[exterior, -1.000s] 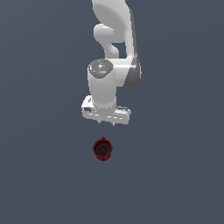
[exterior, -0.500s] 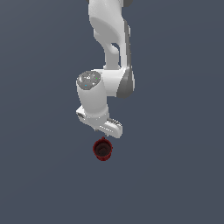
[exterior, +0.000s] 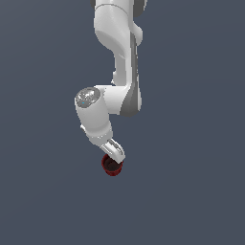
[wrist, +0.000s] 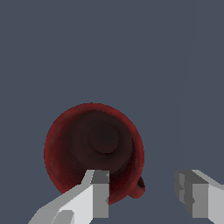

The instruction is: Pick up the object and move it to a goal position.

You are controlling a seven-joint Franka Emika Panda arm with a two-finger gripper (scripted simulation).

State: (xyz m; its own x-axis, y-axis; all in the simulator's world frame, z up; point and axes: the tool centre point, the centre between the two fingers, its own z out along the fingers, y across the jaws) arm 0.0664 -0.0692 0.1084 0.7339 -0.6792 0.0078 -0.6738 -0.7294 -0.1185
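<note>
Exterior view: my gripper [exterior: 115, 155] sits right above the dark red mug [exterior: 112, 166] on the grey floor, partly covering it. Wrist view: fingers spread; one fingertip [wrist: 99, 183] over the mug [wrist: 83, 135] rim, its handle between them.

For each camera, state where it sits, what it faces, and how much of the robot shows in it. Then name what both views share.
Exterior view: off the arm, looking down on the grey floor; shows the white arm, its gripper over the dark red cup.
Wrist view: on the wrist, looking down between the fingers into the cup; only the two fingers show, spread, one over the cup's rim and one outside, its small handle between them.
Shared: the cup, the gripper and the floor.
</note>
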